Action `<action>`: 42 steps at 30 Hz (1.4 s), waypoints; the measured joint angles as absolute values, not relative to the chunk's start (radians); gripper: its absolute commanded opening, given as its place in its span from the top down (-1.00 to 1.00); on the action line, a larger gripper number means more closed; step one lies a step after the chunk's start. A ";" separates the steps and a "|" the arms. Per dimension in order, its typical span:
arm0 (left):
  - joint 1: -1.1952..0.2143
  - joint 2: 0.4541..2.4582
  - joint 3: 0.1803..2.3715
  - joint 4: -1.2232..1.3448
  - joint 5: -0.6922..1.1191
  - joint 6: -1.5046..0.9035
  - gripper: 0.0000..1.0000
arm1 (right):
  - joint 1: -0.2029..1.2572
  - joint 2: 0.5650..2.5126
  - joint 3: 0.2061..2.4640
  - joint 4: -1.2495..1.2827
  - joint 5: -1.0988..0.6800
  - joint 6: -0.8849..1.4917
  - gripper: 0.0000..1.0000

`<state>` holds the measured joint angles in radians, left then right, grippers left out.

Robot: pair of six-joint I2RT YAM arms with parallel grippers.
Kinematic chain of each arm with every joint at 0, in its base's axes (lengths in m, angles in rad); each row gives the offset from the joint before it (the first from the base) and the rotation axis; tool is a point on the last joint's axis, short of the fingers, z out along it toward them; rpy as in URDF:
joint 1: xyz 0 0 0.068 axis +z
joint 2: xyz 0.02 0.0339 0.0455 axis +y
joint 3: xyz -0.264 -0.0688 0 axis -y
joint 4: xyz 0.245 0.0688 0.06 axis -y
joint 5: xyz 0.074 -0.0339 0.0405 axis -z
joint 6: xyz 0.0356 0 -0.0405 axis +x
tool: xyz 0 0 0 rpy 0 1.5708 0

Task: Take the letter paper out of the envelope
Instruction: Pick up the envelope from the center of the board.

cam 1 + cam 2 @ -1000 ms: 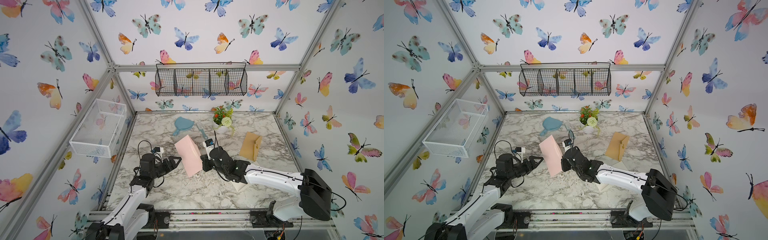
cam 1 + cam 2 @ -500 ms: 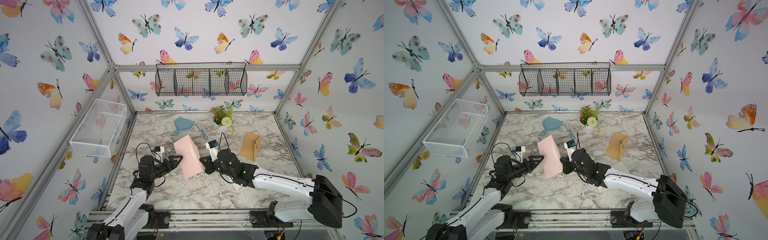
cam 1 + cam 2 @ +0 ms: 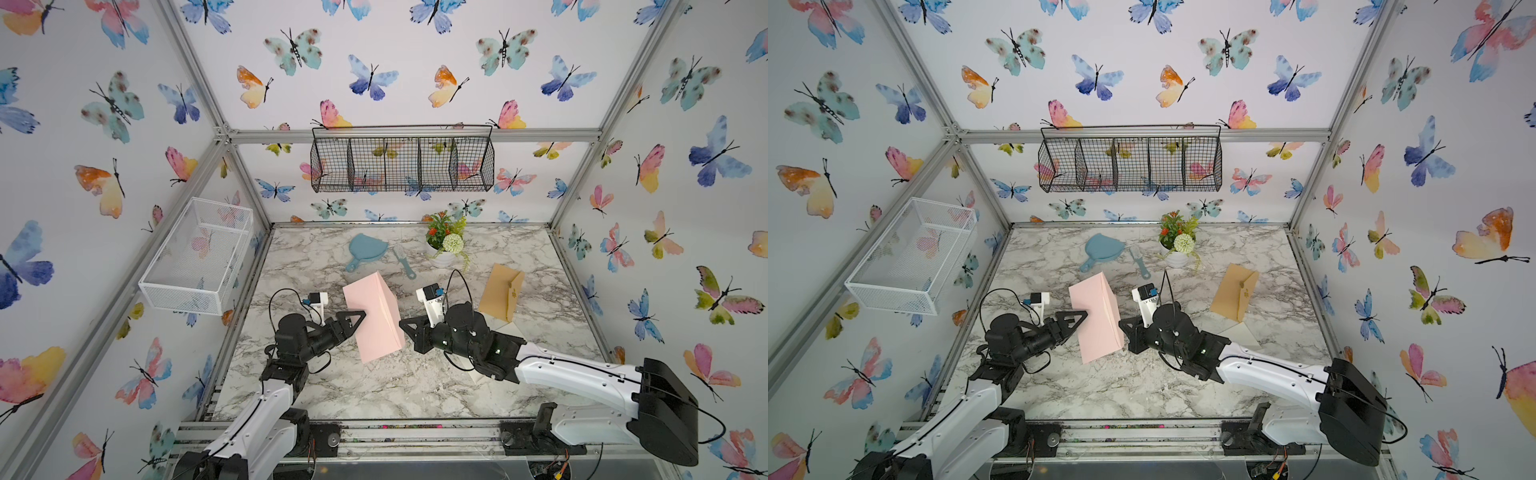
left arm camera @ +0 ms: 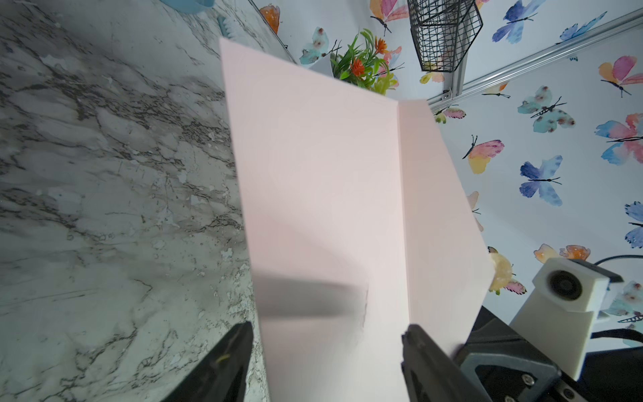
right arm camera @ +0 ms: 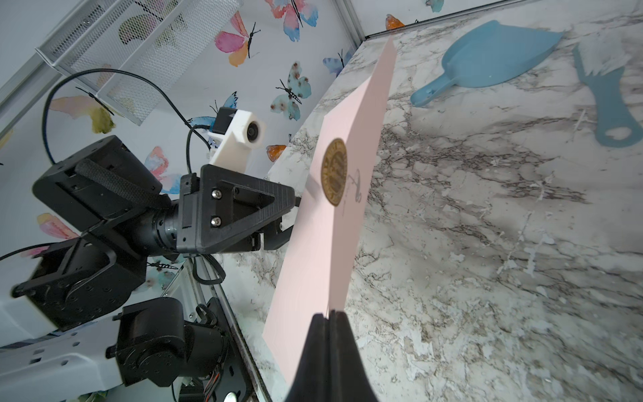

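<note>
1. We see the marble table [image 3: 365, 390] spreading wide beneath both claws.
2. The pink envelope [image 3: 374, 316] stands on edge between them.
3. Our right gripper [image 5: 328, 320] pinches its near edge tight; our left gripper [image 4: 327, 327] gapes around the opposite edge.
4. A gold seal [image 5: 334, 172] sits ahead of the right claw.

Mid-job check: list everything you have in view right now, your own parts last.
table: one, grey-white marble, the work surface
pink envelope: one, pink, held up above the table's middle
seal: one, gold, on the pink envelope
brown envelope: one, tan, on the table's right side
dustpan: one, blue, back of the table
brush: one, blue, beside the dustpan
potted plant: one, white pot, back of the table
wire basket: one, black, back wall
mesh basket: one, white, left wall
left pincer: one, black, open, astride the pink envelope
right pincer: one, black, shut on the pink envelope's edge
</note>
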<state>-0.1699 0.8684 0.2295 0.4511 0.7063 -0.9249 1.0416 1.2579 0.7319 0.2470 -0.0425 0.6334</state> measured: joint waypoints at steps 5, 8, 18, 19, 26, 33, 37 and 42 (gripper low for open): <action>-0.173 0.862 0.229 0.463 0.722 -0.936 0.11 | 1.032 1.241 0.710 0.277 -0.068 0.652 0.96; -0.173 0.844 0.229 0.468 0.729 -0.949 0.60 | 1.028 1.240 0.710 0.295 -0.080 0.657 0.96; -0.173 0.756 0.230 0.479 0.782 -0.974 0.93 | 0.923 1.194 0.601 0.371 -0.196 0.685 0.96; -0.176 0.751 0.230 0.479 0.787 -0.977 0.93 | 0.905 1.185 0.587 0.385 -0.223 0.690 0.96; -0.184 0.729 0.238 0.510 0.835 -0.997 0.94 | 0.828 1.173 0.516 0.532 -0.455 0.725 0.96; -0.183 0.686 0.250 0.534 0.876 -1.015 0.95 | 0.817 1.224 0.503 0.651 -0.593 0.749 0.96; -0.183 0.662 0.267 0.539 0.891 -1.019 0.95 | 0.812 1.224 0.488 0.675 -0.614 0.749 0.96; -0.183 0.659 0.284 0.550 0.904 -1.027 0.95 | 0.806 1.208 0.484 0.657 -0.620 0.739 0.87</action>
<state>-0.1833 0.6590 0.2840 0.5495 0.9043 -1.0267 0.8062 1.2076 0.4835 0.6571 -0.6201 0.7395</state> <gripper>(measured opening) 0.050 0.040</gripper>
